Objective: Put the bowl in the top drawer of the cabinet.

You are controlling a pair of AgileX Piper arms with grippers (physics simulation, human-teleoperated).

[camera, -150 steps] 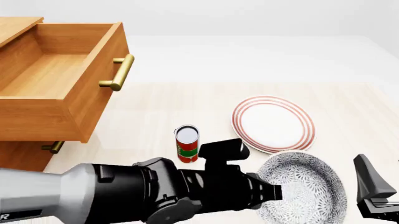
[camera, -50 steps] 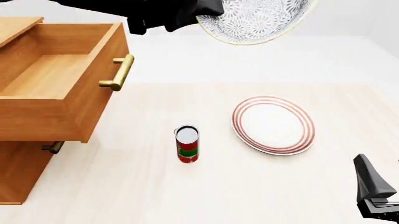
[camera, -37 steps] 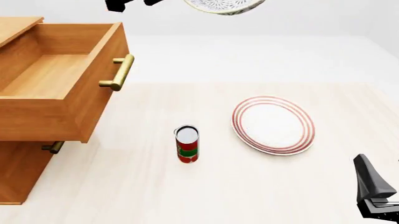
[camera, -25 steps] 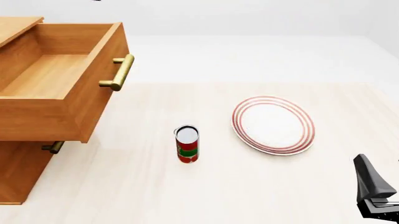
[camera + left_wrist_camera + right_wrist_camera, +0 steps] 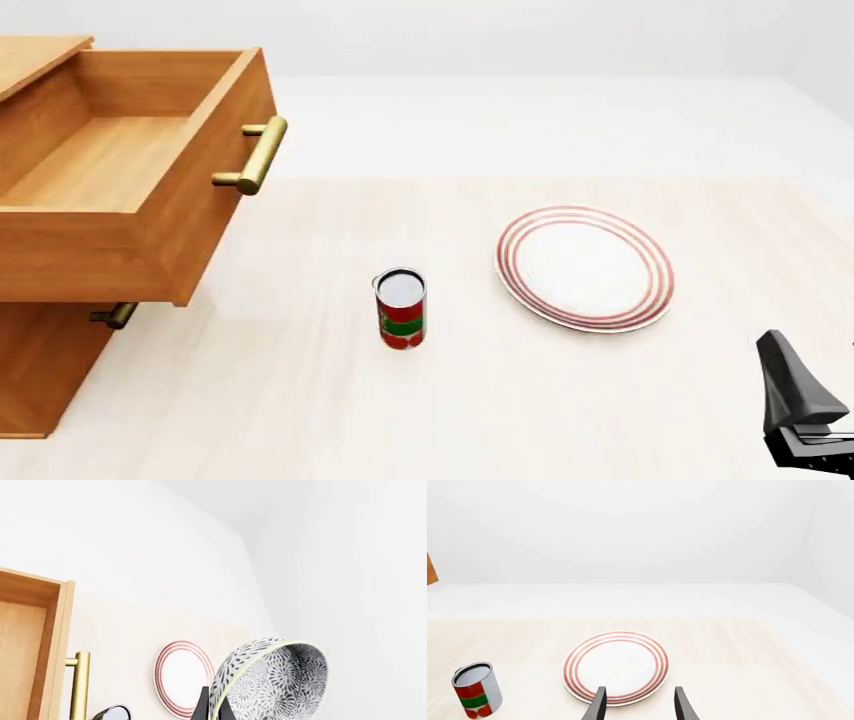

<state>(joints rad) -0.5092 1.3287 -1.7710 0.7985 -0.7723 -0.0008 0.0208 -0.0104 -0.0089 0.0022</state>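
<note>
Carry step: left gripper [image 5: 215,711] pinches the bowl [image 5: 270,680] by its rim, high above the bench [image 5: 534,400], out of front view. Top drawer [image 5: 127,170] stands open, empty. Next: swing over it, lower, release. Right gripper [image 5: 636,704] spread, idle near the plate [image 5: 616,666].

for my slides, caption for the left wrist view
Left gripper holds patterned bowl by its rim, above plate and open top drawer.

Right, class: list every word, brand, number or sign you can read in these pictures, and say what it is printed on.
None can be read.
The can has only red and green bands, no lettering.
The bowl and plate carry patterns only.
</note>
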